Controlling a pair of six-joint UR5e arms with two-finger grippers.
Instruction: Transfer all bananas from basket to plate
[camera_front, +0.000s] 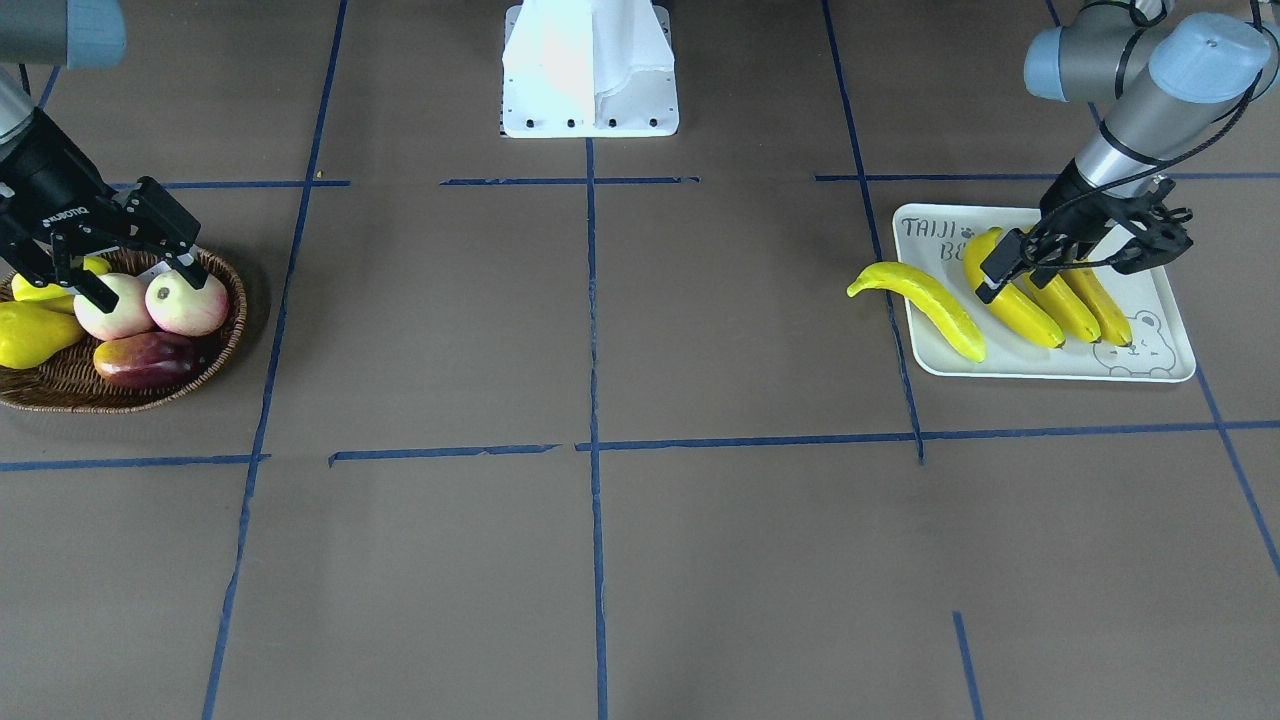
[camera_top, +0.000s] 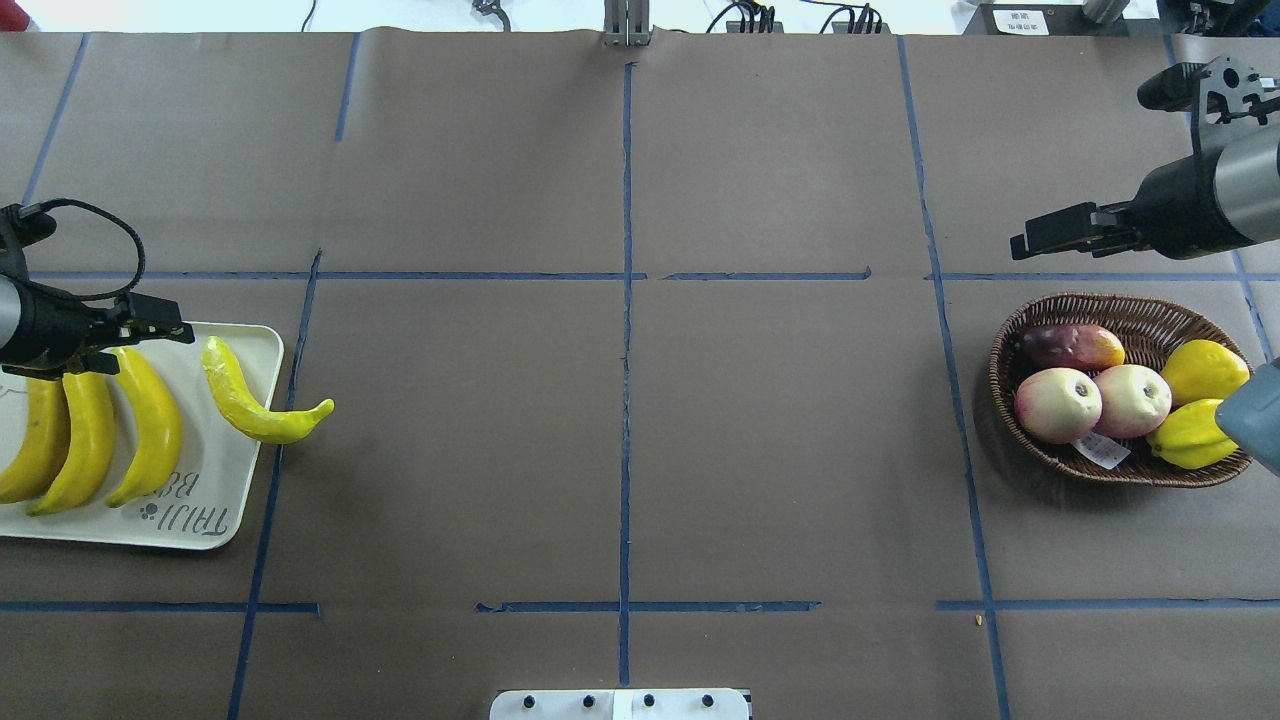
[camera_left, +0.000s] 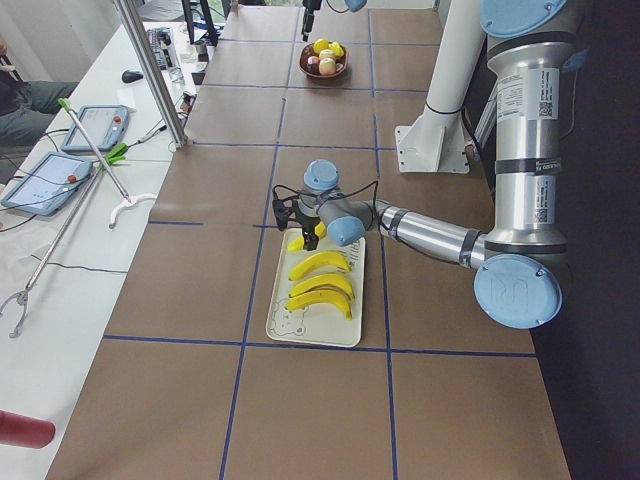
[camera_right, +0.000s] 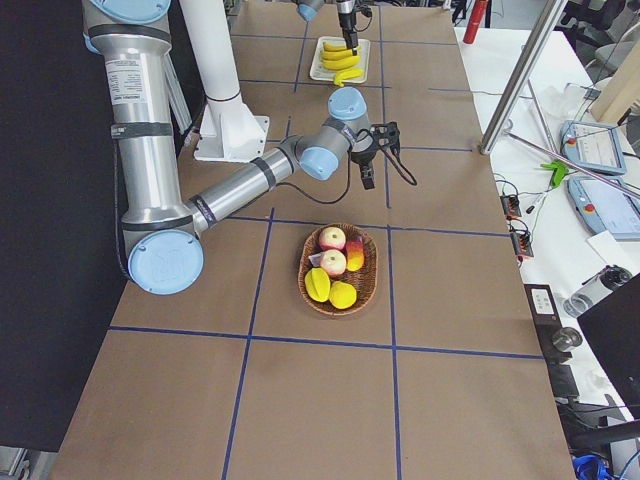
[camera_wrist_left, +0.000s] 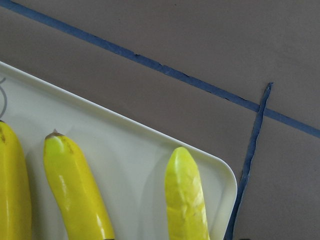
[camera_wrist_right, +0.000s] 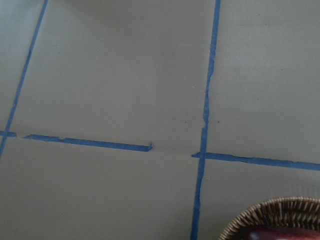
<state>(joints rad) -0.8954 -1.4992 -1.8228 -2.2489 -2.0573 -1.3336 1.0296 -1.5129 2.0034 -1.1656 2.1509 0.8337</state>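
Four bananas lie on the white plate (camera_front: 1050, 372) at my left. Three lie side by side (camera_front: 1065, 305). The greener one (camera_front: 925, 305) lies with its tip over the plate's inner edge, as the overhead view (camera_top: 250, 400) also shows. My left gripper (camera_front: 1070, 262) hovers open and empty just above the bananas' ends. The wicker basket (camera_front: 60, 395) at my right holds no banana that I can see. My right gripper (camera_front: 140, 280) hangs open and empty well above the basket. The right wrist view shows mostly bare table, with the basket's rim (camera_wrist_right: 280, 210) and a bit of red-purple fruit in the corner.
The basket holds two pink apples (camera_top: 1058, 404), a red-purple mango (camera_top: 1072, 346), a yellow pear-like fruit (camera_top: 1203, 371) and a ridged yellow fruit (camera_top: 1190, 438). Blue tape lines cross the brown table. The robot's white base (camera_front: 590, 70) stands at the middle of the table's edge.
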